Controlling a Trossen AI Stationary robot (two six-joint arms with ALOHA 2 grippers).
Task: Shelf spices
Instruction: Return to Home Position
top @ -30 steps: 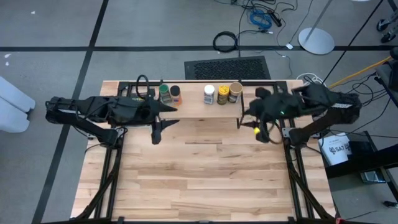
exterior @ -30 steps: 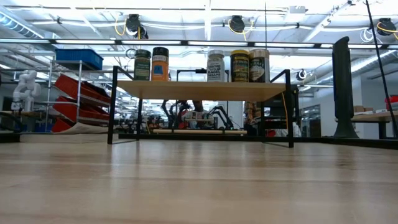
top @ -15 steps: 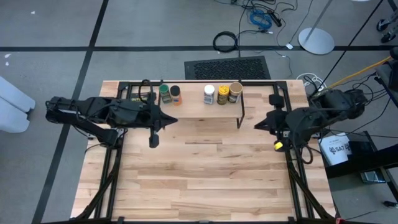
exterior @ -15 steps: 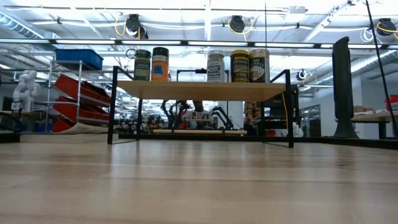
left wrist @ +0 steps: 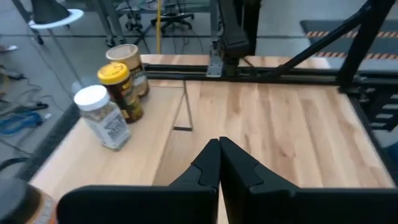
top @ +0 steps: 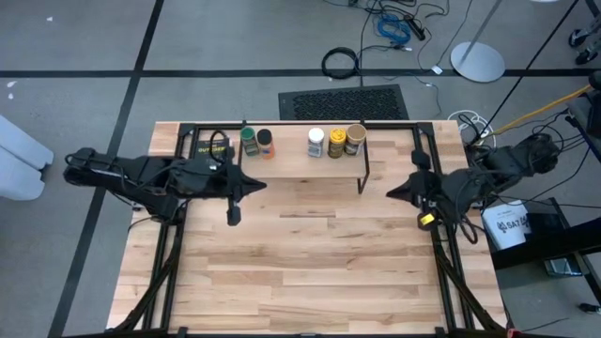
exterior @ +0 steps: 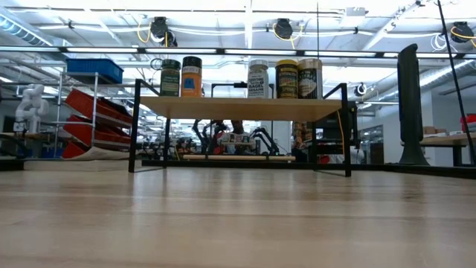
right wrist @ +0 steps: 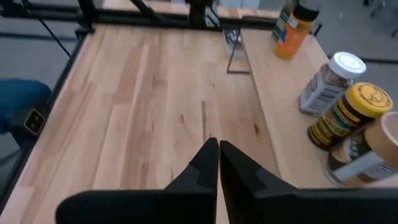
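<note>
**All five jars are up, both arms parked clear of the rack**

Quick rundown for you. The spices are all on the plank top of the shelf (exterior: 238, 108), every one upright. Toward the left arm's end you've got the green-lidded jar (top: 248, 139) and the orange jar with the dark lid (top: 266, 142) just beside each other. Then there's a gap, then the white-lidded jar (top: 316, 141), yellow-lidded jar (top: 336, 143) and tan-lidded jar (top: 355, 138) packed close. My guess on the two clusters is that each arm loaded the end it reaches without crossing over, which leaves the middle bare. From the low view nothing hangs over the plank edge, so they look stable.

The shelf stands at the far edge of the tabletop (top: 310, 253). A flat black packet (top: 208, 148) lies on the table just off its left end. It isn't a spice jar, so leaving it there seems right.

Your left gripper (top: 254, 182) hovers near the shelf's left front corner, pointing across the table. Its fingers (left wrist: 208, 167) are pressed together with nothing between them. The right gripper (top: 394, 192) mirrors it off the right end, fingers (right wrist: 208, 163) clamped tight and empty too.

That fits tucking the arms away, since a closed claw is narrow and less likely to snag a rod leg. I'd call the job basically done. The left gripper sits nearer the rack, so I'd draw it straight back, away from the rack.
</note>
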